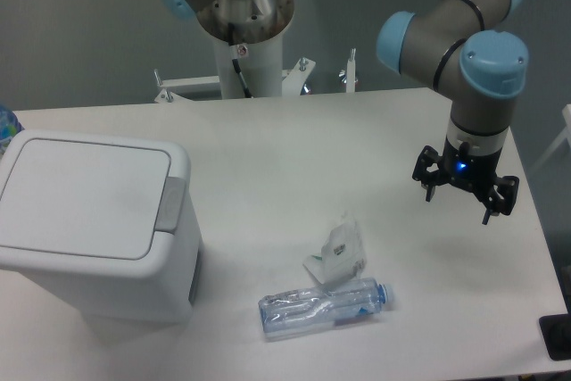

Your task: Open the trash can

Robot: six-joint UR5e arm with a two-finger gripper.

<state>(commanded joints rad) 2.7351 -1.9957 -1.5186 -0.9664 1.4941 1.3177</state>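
Note:
The trash can (85, 220) is a large white boxy bin at the left of the table, with its flat lid shut. A grey push-button tab (169, 204) sits on its right rim. My gripper (464, 195) hangs above the table at the far right, well away from the bin. Its dark fingers (489, 207) point down and stand spread apart with nothing between them.
A clear plastic bottle (326, 303) with a blue cap lies on the white table (294, 149) near the front centre. A crumpled transparent wrapper (339, 252) stands just behind it. The arm's base column (245, 42) is at the back. A dark object (558, 336) sits at the right edge.

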